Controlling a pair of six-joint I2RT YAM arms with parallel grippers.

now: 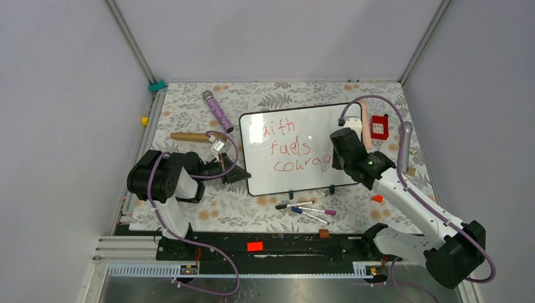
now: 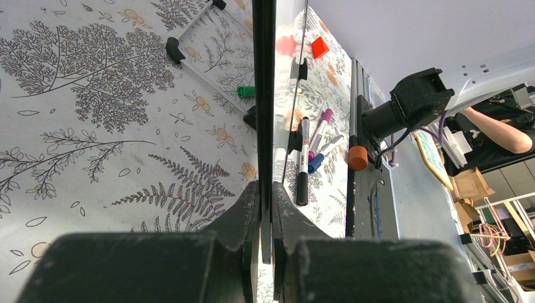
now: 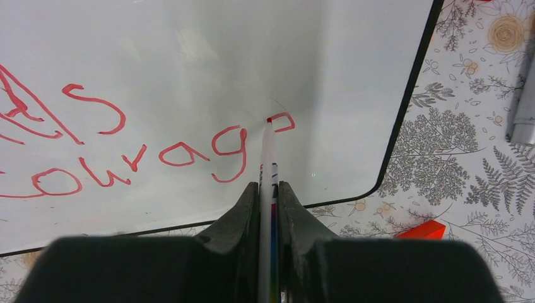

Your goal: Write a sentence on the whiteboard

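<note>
The whiteboard (image 1: 318, 126) stands on the flowered table, and the red sentence (image 1: 290, 148) on it reads "aith fuels courag" in three staggered lines. My left gripper (image 1: 235, 172) is shut on the board's left edge. In the left wrist view that thin black edge (image 2: 264, 95) runs straight between its jaws (image 2: 266, 189). My right gripper (image 1: 340, 161) hangs over the board's lower right. It is shut (image 3: 269, 189) on a white marker (image 3: 269, 158), whose red tip touches a half-drawn loop (image 3: 282, 122) just after the "g". The arm hides that last letter from above.
Several loose markers (image 1: 306, 209) lie in front of the board's feet. A purple patterned cylinder (image 1: 217, 111) and a wooden roller (image 1: 189, 136) lie at the board's upper left. A red box (image 1: 379, 127) and a grey stick (image 1: 404, 145) lie to its right, with an orange chip (image 1: 377, 198) nearer.
</note>
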